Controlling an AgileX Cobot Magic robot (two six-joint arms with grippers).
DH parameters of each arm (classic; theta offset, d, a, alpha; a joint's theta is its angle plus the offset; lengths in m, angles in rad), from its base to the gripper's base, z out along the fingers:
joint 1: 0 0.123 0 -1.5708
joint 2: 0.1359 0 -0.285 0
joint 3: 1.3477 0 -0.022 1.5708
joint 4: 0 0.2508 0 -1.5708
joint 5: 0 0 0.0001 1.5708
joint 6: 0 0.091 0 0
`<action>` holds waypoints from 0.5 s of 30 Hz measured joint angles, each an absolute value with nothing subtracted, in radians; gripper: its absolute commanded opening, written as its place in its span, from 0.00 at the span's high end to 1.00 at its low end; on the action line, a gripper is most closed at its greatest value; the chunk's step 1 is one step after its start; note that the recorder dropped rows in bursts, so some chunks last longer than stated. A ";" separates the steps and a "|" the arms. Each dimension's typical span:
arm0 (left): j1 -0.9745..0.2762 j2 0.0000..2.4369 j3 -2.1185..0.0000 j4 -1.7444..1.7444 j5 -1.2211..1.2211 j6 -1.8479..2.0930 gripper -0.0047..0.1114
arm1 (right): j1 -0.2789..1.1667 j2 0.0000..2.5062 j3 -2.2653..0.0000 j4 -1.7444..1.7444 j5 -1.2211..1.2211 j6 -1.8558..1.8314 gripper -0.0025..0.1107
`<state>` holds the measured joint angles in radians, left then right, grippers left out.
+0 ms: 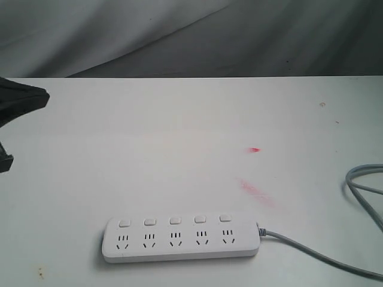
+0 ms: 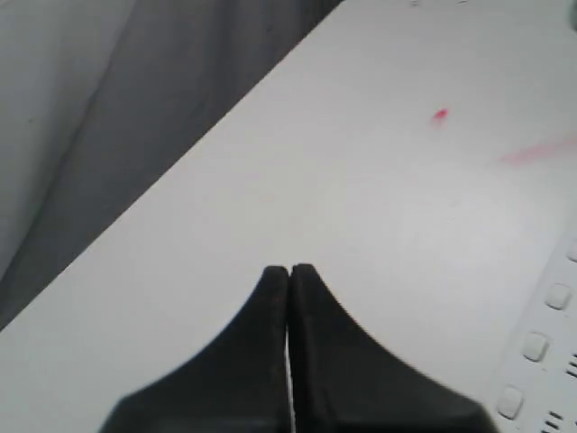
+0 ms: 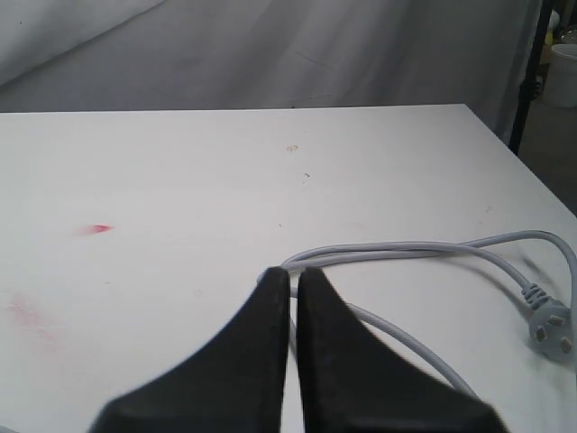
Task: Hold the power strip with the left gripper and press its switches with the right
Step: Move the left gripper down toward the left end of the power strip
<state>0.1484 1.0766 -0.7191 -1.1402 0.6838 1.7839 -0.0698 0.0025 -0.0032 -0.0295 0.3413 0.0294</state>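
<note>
We are seeing the power strip lying flat at the counter's near edge, switches facing up. We are judging it light, rigid, slick plastic, best pinched across its bare left end. The left pincer and right pincer are sitting closed, empty, well off it. Farther out, the grey cable is looping right; red smears and cloth are blocking nothing.

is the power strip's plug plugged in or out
Out: the plug lies loose on the table, its prongs bare.
</note>
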 measured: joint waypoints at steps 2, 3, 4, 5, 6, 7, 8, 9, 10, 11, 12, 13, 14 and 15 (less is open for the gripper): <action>0.234 1.111 -0.719 -1.182 0.831 1.884 0.96 | -0.070 0.002 -0.003 -0.030 0.341 0.029 0.95; 0.279 1.137 -0.719 -1.188 0.914 1.927 0.96 | -0.070 0.002 -0.003 -0.030 0.341 0.029 0.95; 0.298 1.149 -0.719 -1.195 0.948 1.943 0.96 | -0.070 0.002 -0.003 -0.030 0.341 0.029 0.95; 0.323 1.165 -0.719 -1.209 1.001 1.971 0.96 | -0.070 0.002 -0.003 -0.030 0.341 0.029 0.95; 0.331 1.173 -0.719 -1.213 1.031 1.983 0.96 | -0.070 0.002 -0.003 -0.030 0.341 0.029 0.95; 0.335 1.181 -0.719 -1.211 1.088 1.992 0.96 | -0.070 0.002 -0.003 -0.030 0.341 0.029 0.95; 0.337 1.183 -0.719 -1.191 1.144 2.000 0.96 | -0.070 0.002 -0.003 -0.030 0.341 0.029 0.95; 0.337 1.183 -0.719 -1.169 1.175 2.002 0.96 | -0.070 0.002 -0.003 -0.030 0.341 0.029 0.95; 0.337 1.183 -0.719 -1.129 1.201 2.006 0.96 | -0.070 0.002 -0.003 -0.030 0.341 0.029 0.95; 0.337 1.183 -0.719 -1.100 1.205 2.006 0.96 | -0.070 0.002 -0.003 -0.030 0.341 0.029 0.95; 0.337 1.183 -0.719 -1.058 1.205 2.006 0.96 | -0.070 0.002 -0.003 -0.030 0.341 0.029 0.95; 0.337 1.183 -0.719 -1.023 1.205 2.006 0.96 | -0.070 0.002 -0.003 -0.030 0.341 0.029 0.95; 0.337 1.183 -0.719 -0.968 1.206 2.006 0.96 | -0.070 0.002 -0.003 -0.030 0.341 0.029 0.95; 0.337 1.183 -0.719 -0.949 1.208 2.006 0.96 | -0.070 0.002 -0.003 -0.030 0.341 0.029 0.95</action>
<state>0.3372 1.1828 -0.7191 -0.9491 1.2079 2.0065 -0.0698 0.0025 -0.0032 -0.0295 0.3413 0.0294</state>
